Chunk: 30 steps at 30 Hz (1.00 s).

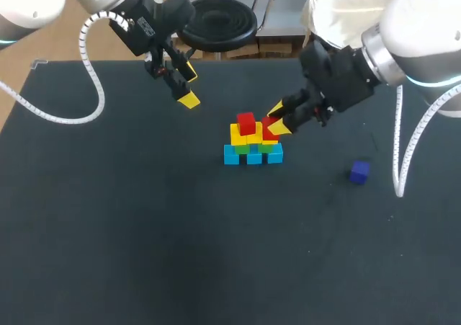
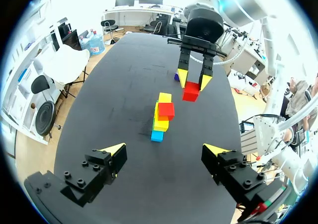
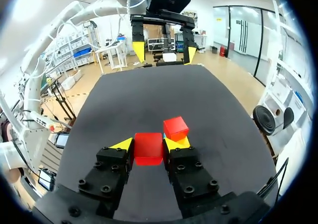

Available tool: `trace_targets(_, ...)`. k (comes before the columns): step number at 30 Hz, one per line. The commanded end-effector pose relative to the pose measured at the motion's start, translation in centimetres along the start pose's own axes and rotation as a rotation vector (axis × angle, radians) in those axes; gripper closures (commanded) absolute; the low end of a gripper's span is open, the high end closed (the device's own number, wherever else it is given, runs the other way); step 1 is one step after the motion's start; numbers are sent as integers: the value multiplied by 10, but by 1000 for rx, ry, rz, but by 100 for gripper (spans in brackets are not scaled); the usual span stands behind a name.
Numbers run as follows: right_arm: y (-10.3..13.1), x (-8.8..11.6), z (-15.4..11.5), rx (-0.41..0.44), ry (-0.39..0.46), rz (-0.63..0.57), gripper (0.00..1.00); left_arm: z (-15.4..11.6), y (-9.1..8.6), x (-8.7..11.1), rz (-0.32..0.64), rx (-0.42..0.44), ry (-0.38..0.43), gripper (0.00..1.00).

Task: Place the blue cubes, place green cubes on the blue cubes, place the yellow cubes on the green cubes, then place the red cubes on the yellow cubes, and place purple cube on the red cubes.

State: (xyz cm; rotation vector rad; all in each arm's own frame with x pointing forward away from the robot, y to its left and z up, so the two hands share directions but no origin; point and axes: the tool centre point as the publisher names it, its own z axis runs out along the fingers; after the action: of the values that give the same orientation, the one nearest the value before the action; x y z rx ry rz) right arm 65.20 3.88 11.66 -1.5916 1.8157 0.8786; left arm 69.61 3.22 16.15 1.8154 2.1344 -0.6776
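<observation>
Stack of small coloured cubes on the black counter: a bottom row of light-blue cubes, green cubes partly visible above them, yellow cubes on those, and one red cube on top at the stack's left end. The right arm's fingers come in from behind the stack's right end and grip a second red cube from two sides, higher than the stack's top. This cube does not touch the yellow cubes. The left arm's fingers are spread wide with nothing between them, raised behind and to the left of the stack, well apart from it. A dark purple-blue cube lies alone on the counter, well to the right of the stack.
</observation>
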Motion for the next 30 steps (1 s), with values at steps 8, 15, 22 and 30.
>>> trace_targets(8,-15,7,7,-36,-32,-9,100,0,0,1,2,-2,-3,0)
trace_targets(15,-16,3,11,-41,-34,-15,100,0,0,1,2,-2,-3,0)
trace_targets(22,-16,0,13,-42,-32,-12,100,0,0,1,2,-2,-3,0)
trace_targets(30,-18,0,14,-46,-32,-8,100,0,0,1,2,-2,-3,0)
